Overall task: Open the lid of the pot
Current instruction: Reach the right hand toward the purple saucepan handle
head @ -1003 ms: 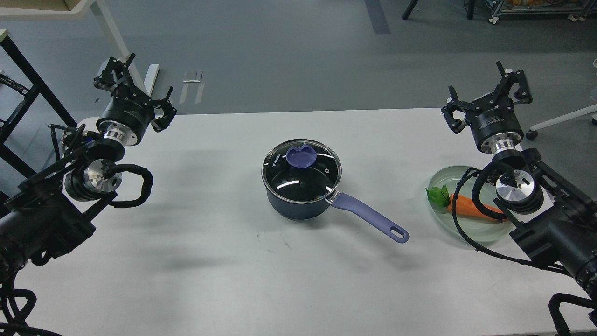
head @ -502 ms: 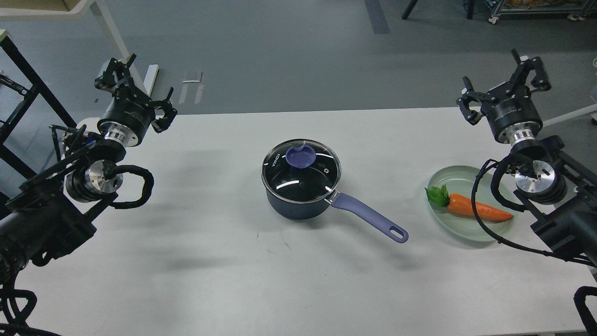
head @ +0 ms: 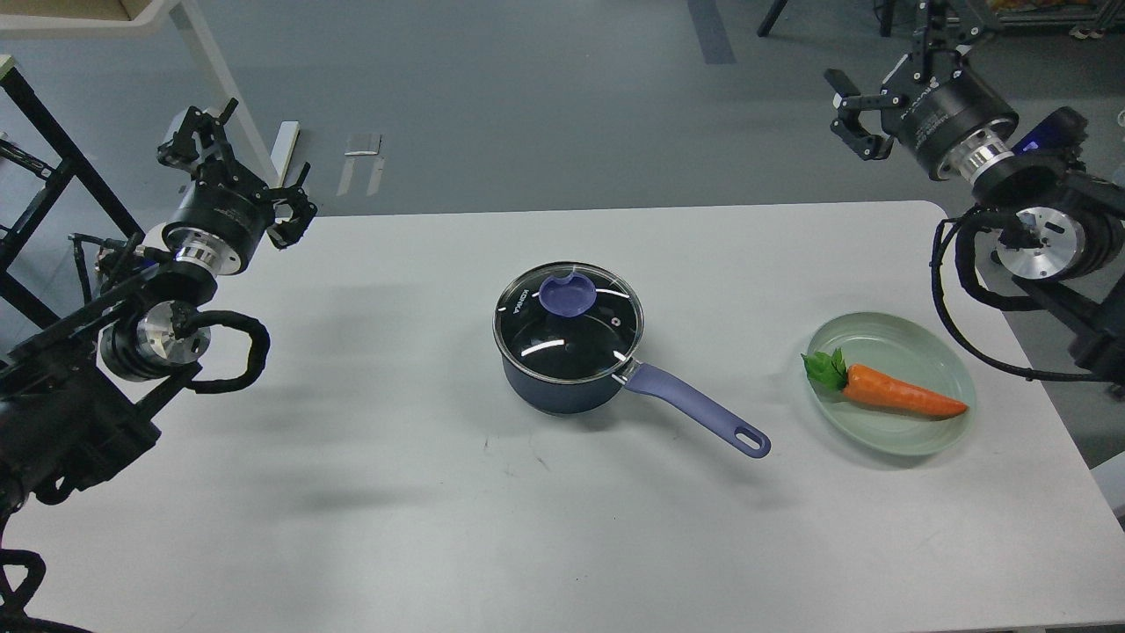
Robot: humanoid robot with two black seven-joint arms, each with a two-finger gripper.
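So the whole setup sits on a white table (head: 562, 545) with rounded corners, plain matte top with a few tiny dark scuffs and soft shadows on it, lit pretty evenly from above. Past the table's far edge it's all grey floor (head: 527, 105) with a darker grey strip (head: 710, 31) running away from the table, plus a couple of pale tape marks (head: 362, 158) near its far-left corner. Left of the table there's a black metal frame (head: 44, 167) and a white angled leg (head: 220, 79) under a light shelf, and off beyond the far-right corner a wheeled metal rack (head: 1011, 22).
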